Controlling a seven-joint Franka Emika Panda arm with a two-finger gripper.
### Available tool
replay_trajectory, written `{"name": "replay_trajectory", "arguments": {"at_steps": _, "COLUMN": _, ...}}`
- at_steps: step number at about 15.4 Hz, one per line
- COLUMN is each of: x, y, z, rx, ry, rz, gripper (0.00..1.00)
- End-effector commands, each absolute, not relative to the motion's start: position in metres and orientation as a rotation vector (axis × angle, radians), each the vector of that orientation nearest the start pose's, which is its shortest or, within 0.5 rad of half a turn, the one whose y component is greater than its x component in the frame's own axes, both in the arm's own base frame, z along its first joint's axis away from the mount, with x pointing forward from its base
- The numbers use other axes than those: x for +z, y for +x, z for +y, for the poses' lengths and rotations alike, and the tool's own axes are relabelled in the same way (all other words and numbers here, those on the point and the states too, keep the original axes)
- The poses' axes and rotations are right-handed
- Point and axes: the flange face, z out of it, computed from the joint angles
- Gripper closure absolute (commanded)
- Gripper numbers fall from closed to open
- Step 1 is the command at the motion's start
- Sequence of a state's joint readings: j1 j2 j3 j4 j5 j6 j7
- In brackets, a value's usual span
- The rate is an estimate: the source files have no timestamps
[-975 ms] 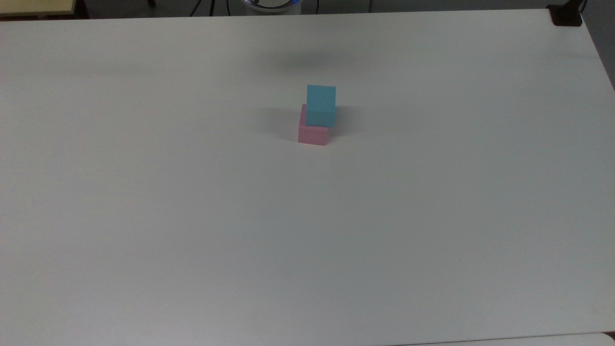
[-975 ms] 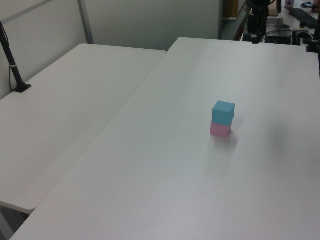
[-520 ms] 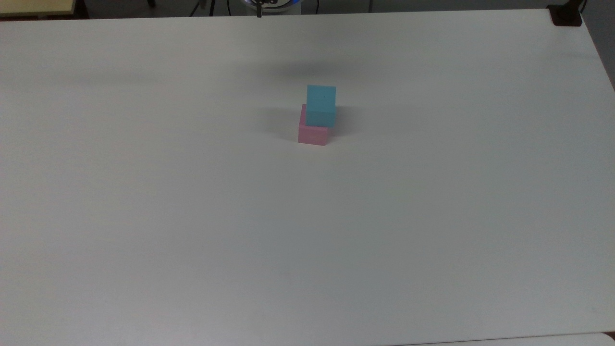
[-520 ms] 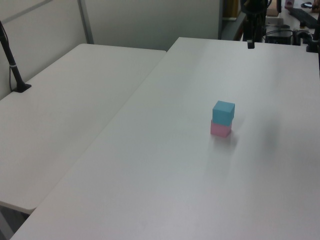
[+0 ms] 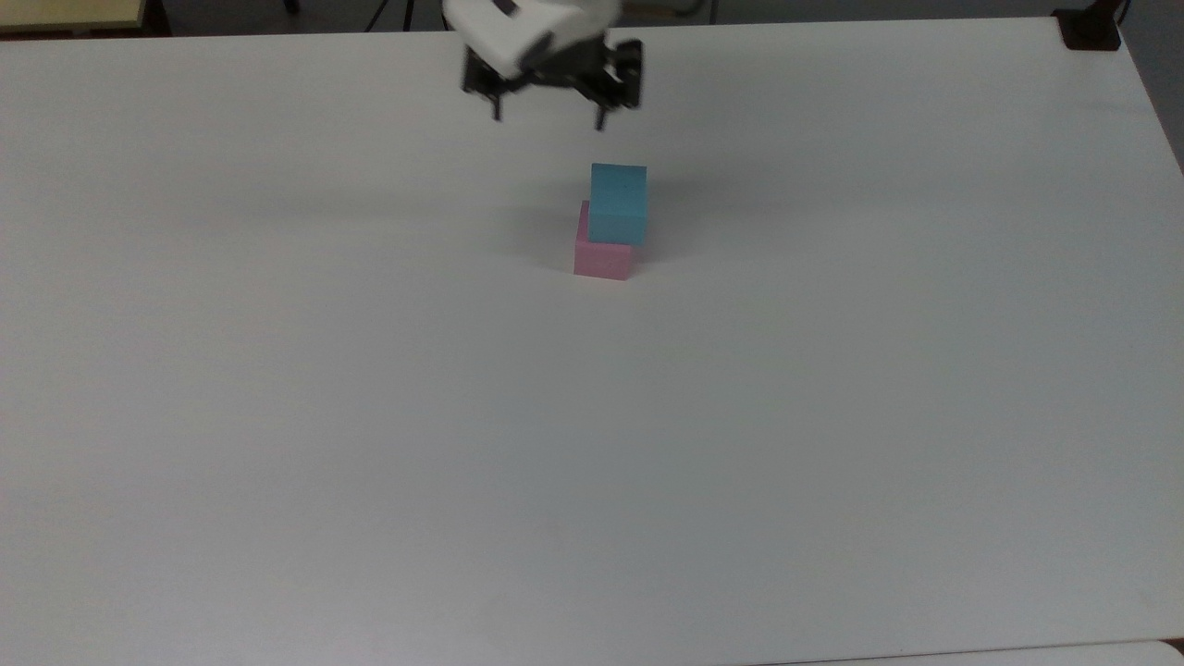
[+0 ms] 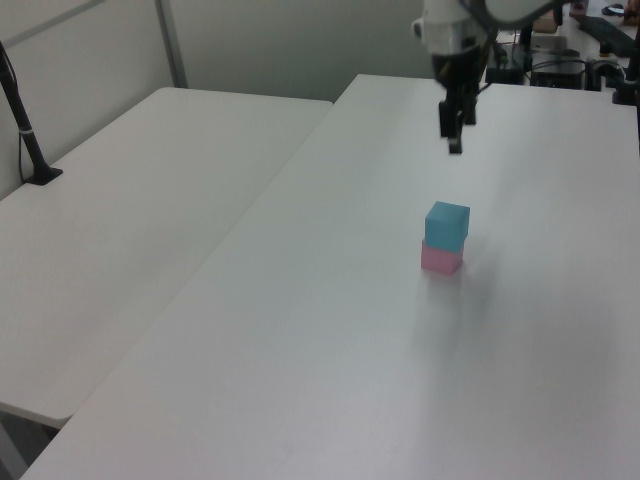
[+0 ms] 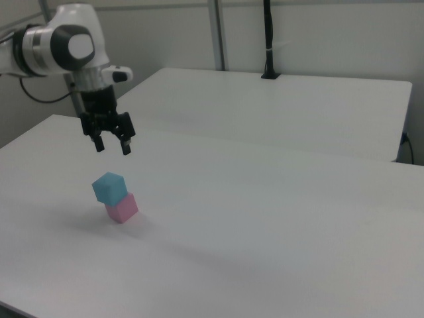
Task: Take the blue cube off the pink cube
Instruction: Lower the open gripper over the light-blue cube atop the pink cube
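Gripper [image 5: 549, 117] [image 6: 455, 140] [image 7: 112, 146] hanging in the air above the table [image 5: 832, 416] [image 6: 330, 330] [image 7: 278, 218], fingers pointing down and spread apart, nothing between them. Placed on the far side of the stack in the top view and to the top view's left of it; higher than the cubes and clear of them in the right view. White arm [image 7: 59, 46] reaching in from the right view's left.

Blue cube [image 5: 618, 203] [image 6: 447, 224] [image 7: 108, 187] sitting on pink cube [image 5: 603, 257] [image 6: 441, 258] [image 7: 122, 208], touching it, set off toward the far right in the top view so that a strip of pink top shows on the top view's left. Stack standing on the table, a little far of centre in the top view.

Second table [image 6: 120, 230] [image 7: 285, 99] beside the first, on the left view's left. Black post [image 6: 25, 125] [image 7: 268, 40] standing on it.
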State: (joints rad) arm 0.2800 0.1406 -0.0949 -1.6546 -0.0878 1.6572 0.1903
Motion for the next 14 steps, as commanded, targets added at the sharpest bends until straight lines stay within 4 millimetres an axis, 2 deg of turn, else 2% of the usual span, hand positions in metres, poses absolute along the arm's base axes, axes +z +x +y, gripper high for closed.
{"name": "replay_trajectory", "arguments": {"at_steps": 1, "x": 0.47, "y": 0.595, "z": 0.156, "rx": 0.19, "ry": -3.281, "rz": -0.044, "gripper": 0.0}}
{"name": "replay_trajectory", "arguments": {"at_steps": 3, "x": 0.453, "y": 0.595, "z": 0.17, "rx": 0.214, "ry": -3.291, "rz": -0.015, "gripper": 0.0}}
{"name": "replay_trajectory", "arguments": {"at_steps": 8, "x": 0.413, "y": 0.588, "z": 0.175, "rx": 0.271, "ry": -3.3, "rz": -0.047, "gripper": 0.0}}
{"name": "replay_trajectory", "arguments": {"at_steps": 11, "x": 0.402, "y": 0.587, "z": 0.175, "rx": 0.302, "ry": -3.305, "rz": -0.049, "gripper": 0.0}}
{"name": "replay_trajectory", "arguments": {"at_steps": 12, "x": 0.399, "y": 0.586, "z": 0.175, "rx": 0.311, "ry": -3.307, "rz": -0.053, "gripper": 0.05}}
{"name": "replay_trajectory", "arguments": {"at_steps": 13, "x": 0.396, "y": 0.585, "z": 0.176, "rx": 0.315, "ry": -3.31, "rz": -0.058, "gripper": 0.15}}
{"name": "replay_trajectory", "arguments": {"at_steps": 14, "x": 0.394, "y": 0.584, "z": 0.18, "rx": 0.322, "ry": -3.311, "rz": -0.073, "gripper": 0.31}}
